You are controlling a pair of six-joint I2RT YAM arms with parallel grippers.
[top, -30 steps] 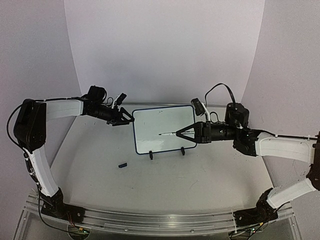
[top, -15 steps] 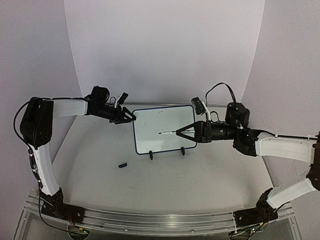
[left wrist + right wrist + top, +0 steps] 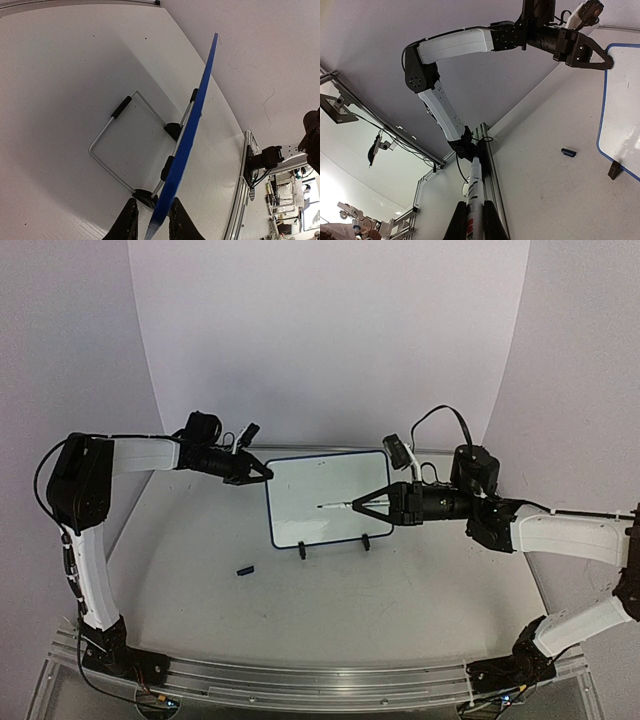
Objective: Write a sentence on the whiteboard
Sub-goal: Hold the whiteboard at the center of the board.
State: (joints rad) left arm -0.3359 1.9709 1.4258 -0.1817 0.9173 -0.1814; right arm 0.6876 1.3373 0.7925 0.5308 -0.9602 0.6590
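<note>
The whiteboard (image 3: 325,498) stands mid-frame on the surface (image 3: 330,610), left pincer (image 3: 262,475) spread astride its upper-left corner, right pincer (image 3: 358,506) clenched on a marker (image 3: 335,507) whose tip points left across the board's face.

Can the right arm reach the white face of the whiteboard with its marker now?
Probably yes: the right gripper holds the marker with its tip pointing left past the whiteboard face, and nothing stands between them. The left gripper is only at the board's top left corner.
</note>
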